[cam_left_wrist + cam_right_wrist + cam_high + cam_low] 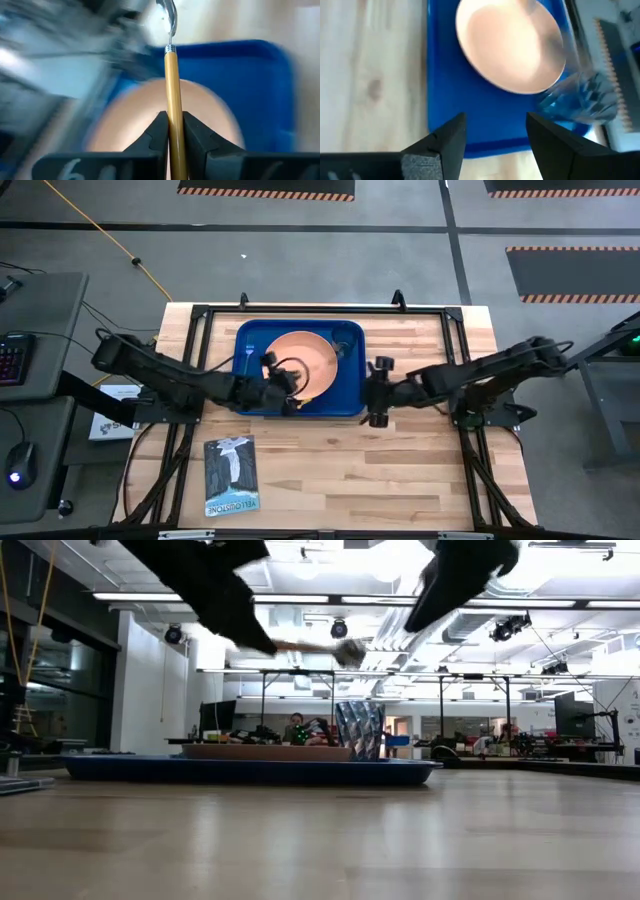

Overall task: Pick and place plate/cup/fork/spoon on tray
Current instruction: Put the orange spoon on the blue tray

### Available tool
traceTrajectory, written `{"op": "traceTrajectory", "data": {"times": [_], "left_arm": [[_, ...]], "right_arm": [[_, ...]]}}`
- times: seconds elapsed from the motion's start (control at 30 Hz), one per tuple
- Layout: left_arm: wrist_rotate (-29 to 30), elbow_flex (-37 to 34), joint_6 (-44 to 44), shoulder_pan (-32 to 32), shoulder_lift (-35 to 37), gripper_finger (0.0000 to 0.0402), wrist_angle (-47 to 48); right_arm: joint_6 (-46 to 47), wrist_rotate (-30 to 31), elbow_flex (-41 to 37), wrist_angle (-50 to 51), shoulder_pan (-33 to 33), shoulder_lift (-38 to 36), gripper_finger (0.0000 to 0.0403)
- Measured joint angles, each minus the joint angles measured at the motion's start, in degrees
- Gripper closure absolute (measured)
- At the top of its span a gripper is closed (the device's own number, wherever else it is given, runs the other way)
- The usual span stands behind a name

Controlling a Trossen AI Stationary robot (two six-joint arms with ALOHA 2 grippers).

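The spoon (172, 90) sits closest, its yellow-orange handle pinched between the two fingers of the left pincer (173, 131), silver bowl pointing ahead over the plate (300, 365). It looks light and stiff, though a thin smooth handle could swivel in a narrow grip, so holding it around mid-handle, as here, seems the sensible place. The left pincer is pressed tight on that handle and hangs above the plate's near-left edge, over the tray (250, 340). The plate lies on the tray, and the cup (582, 97) stands just beside it near the tray's far right corner. The right pincer (496, 131) hangs over the tray's right edge with its fingers half open and nothing between them. The fork lies on the tray, just left of the plate. A booklet (231, 475) lies on the bench (400, 470), well apart from the tray.
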State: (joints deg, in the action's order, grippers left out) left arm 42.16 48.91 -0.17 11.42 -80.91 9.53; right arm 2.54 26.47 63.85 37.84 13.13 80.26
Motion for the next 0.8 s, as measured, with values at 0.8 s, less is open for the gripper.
{"op": "traceTrajectory", "data": {"times": [0.8], "left_arm": [[42.9,-0.5,52.0,11.1,-14.2,0.0379,-15.4]], "right_arm": [[42.2,-13.4,-27.6,-55.1,-14.8,-9.8,0.0206]]}}
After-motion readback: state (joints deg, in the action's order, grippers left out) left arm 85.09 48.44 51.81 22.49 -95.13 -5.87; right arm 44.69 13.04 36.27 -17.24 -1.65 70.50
